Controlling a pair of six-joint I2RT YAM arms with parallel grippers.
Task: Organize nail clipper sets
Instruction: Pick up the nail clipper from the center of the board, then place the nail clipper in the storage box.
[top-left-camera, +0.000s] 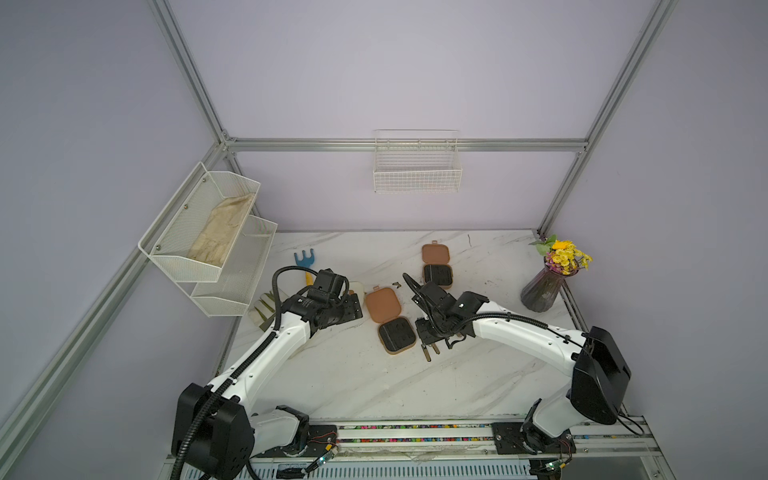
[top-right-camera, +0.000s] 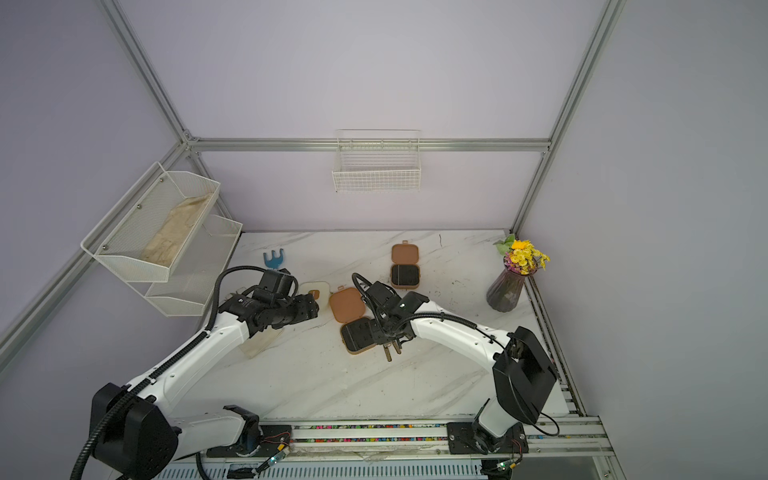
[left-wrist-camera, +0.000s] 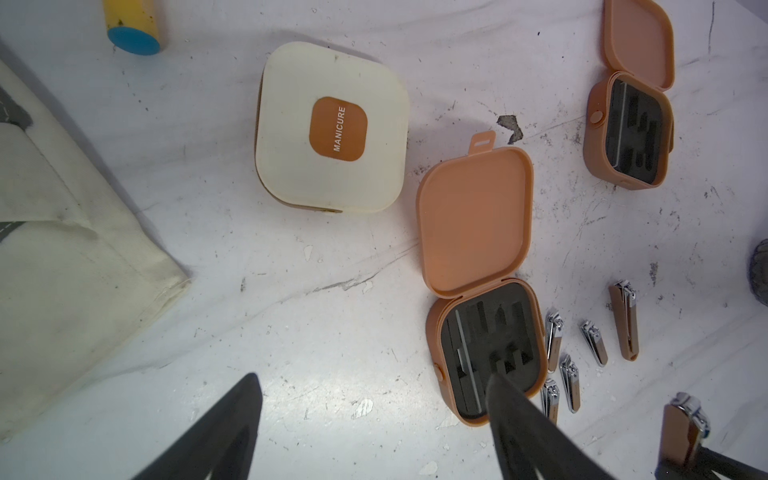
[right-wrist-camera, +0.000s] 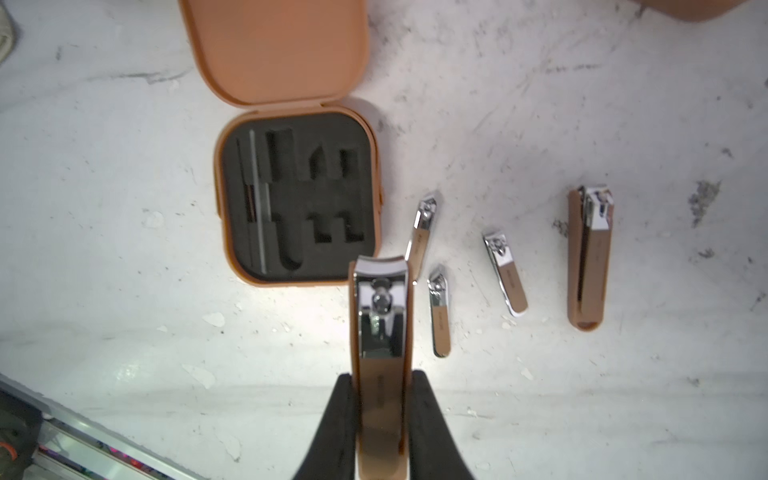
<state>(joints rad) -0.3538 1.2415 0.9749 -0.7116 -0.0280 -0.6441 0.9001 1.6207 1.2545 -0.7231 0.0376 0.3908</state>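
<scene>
Overhead, in both top views, the right tool (top-left-camera: 431, 351) hangs over the desk (top-left-camera: 353, 386) pinching a large bronze clipper (top-left-camera: 427, 355). The open brown case (top-left-camera: 397, 336), black foam tray up, sits just beside it at about ten o'clock. A second brown case (top-left-camera: 437, 274), also open, lies farther off near twelve, while the left tool (top-right-camera: 312, 308) hovers at about nine o'clock from the near case's lid, next to the shut cream case (top-right-camera: 314, 289). From the left wrist, that tool's fingers (left-wrist-camera: 224, 432) stand wide apart with nothing between them. Four small clippers (left-wrist-camera: 570, 382) and another bronze clipper (left-wrist-camera: 624, 320) lie loose on the desk just beside the tray, on the side away from the cream case. From the right wrist, the right tool is closed snugly on the large bronze clipper's tail end, head leading, its long axis in line with the fingers and roughly parallel to the tray's long slots. So the right arm looks best placed for the drop: a short carry toward ten o'clock with little turning, I'd judge.
</scene>
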